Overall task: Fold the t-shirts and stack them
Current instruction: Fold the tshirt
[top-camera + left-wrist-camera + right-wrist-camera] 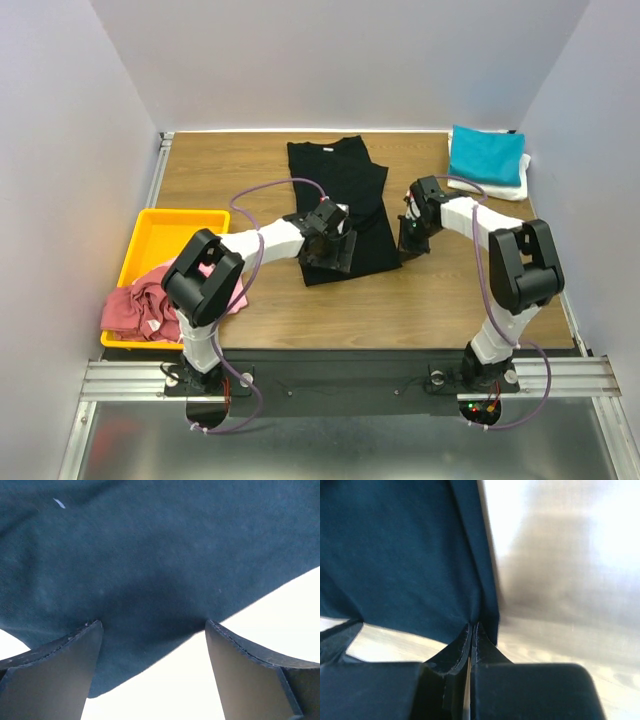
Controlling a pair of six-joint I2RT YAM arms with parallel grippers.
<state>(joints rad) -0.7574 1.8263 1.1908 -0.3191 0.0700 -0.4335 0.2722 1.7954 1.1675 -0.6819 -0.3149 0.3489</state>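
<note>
While the black t-shirt (335, 185) is lying spread on the table (420, 310), running from the middle of the far edge toward the centre, both arms are reaching over its near hem. The left gripper (152, 625) is standing over the near left part of the hem with its jaws spread wide and released. The cloth is passing under both fingers without being gripped. The right gripper (472, 626) is sitting at the near right corner of the same garment, with its fingers clenched together and pinching the cloth edge between the tips. The teal t-shirt (487, 155) is lying folded on top of the white t-shirt (508, 188) at the far right corner. The yellow tray (165, 225) is resting along the left edge. The dusty red t-shirt (135, 310) is spilling crumpled over its near rim, and the pink t-shirt (240, 300) is showing just beside it, partly hidden by the left arm.
</note>
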